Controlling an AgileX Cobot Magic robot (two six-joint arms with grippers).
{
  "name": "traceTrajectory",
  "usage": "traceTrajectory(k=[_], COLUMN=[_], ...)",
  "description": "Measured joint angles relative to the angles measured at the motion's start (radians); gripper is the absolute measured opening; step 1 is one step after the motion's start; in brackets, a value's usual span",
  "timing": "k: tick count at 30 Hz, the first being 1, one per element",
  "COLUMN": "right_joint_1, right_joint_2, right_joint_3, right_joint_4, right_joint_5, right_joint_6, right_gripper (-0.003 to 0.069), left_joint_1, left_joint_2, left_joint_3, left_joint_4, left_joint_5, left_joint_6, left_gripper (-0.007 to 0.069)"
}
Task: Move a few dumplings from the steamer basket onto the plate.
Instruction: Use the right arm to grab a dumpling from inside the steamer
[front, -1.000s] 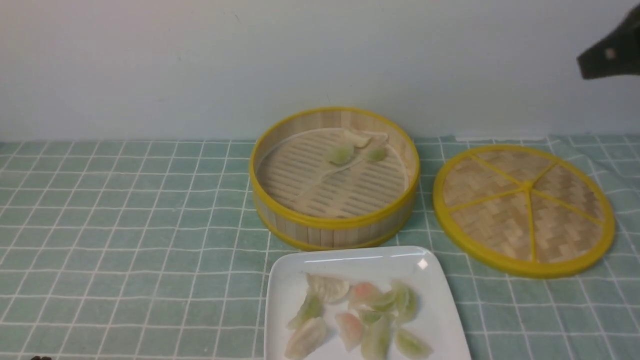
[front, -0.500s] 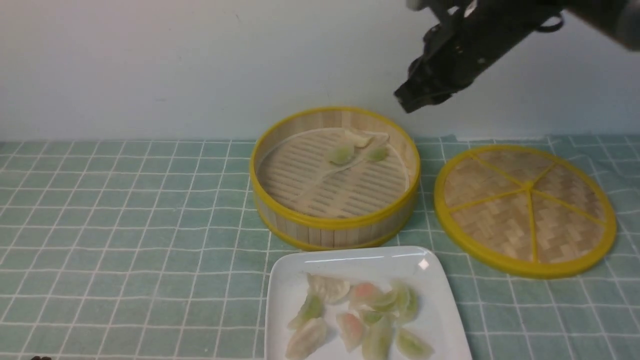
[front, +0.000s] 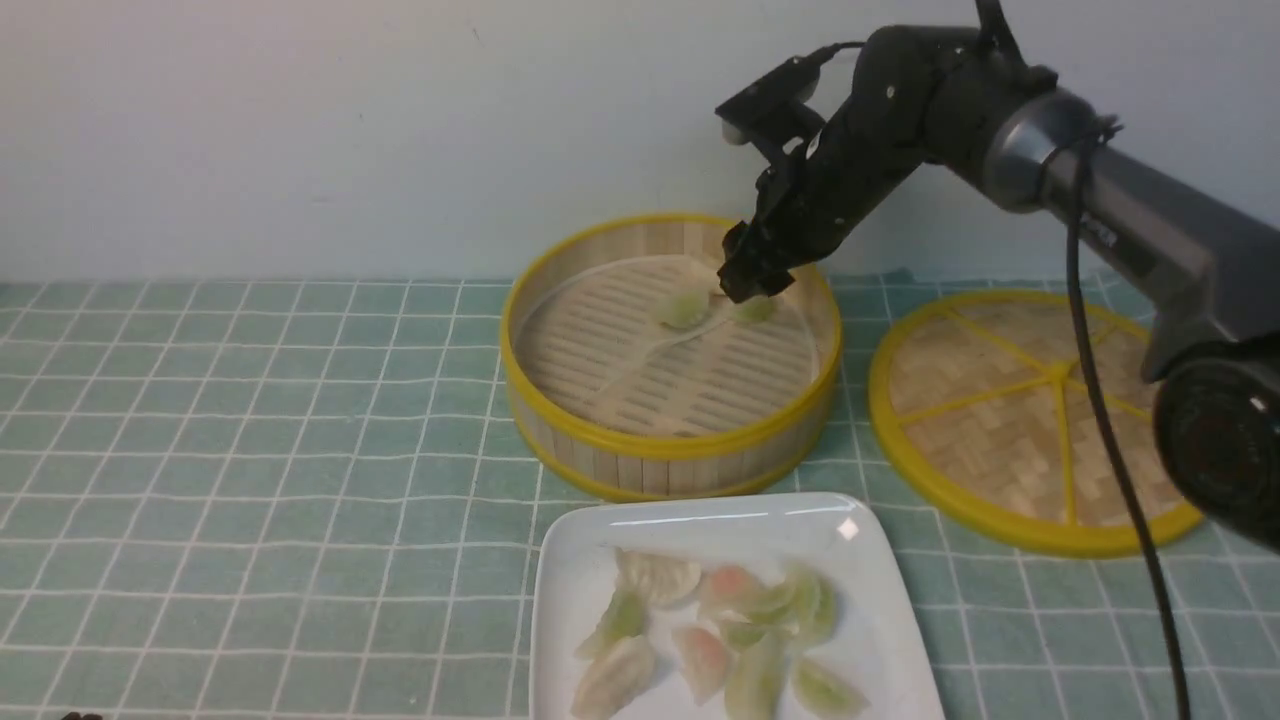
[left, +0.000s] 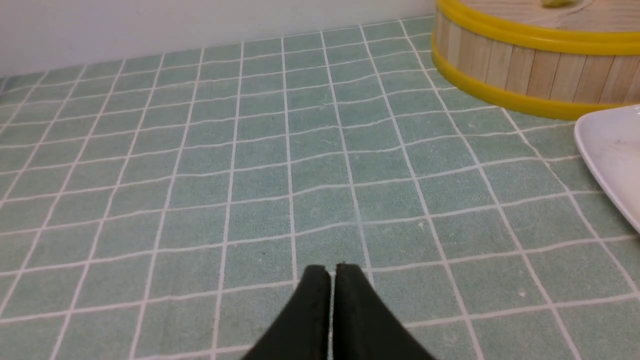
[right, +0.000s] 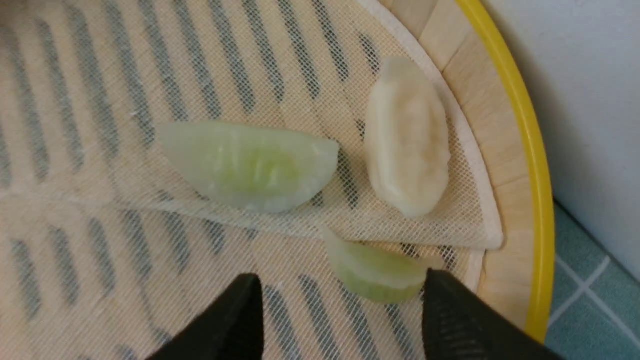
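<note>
My right gripper hangs spread and empty at about one o'clock inside the steamer basket — the small green dumpling lies just ahead between my fingertips, close against one, its long axis running finger to finger.

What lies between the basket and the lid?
Only a bare strip of checked cloth separates the basket from the lid. The front view shows it.

Front view looks across the tabletop toward the wall; both wrist views, nearer, share its steamer basket.
</note>
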Motion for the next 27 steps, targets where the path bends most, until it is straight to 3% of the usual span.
traceTrajectory(k=[12, 18, 27], right_joint_1=[0.005, 0.006, 0.011], right_joint_2=[0.098, 0.1, -0.102], right_joint_3=[-0.023, -0.026, -0.022], right_joint_4=[-0.036, -0.057, -0.076], right_joint_5=[-0.091, -0.1, 0.163], right_joint_6=[-0.056, -0.006, 0.088], right_gripper=[0.0439, 0.0347, 0.0347], left_joint_1=[0.0, 0.0, 0.0], left_joint_2=[0.0, 0.0, 0.0], left_joint_3=[0.0, 0.0, 0.0], left_joint_4=[0.0, 0.0, 0.0], left_joint_5=[0.0, 0.0, 0.0], left_joint_6=[0.0, 0.0, 0.0], left_gripper=[-0.0006, -0.0006, -0.0006])
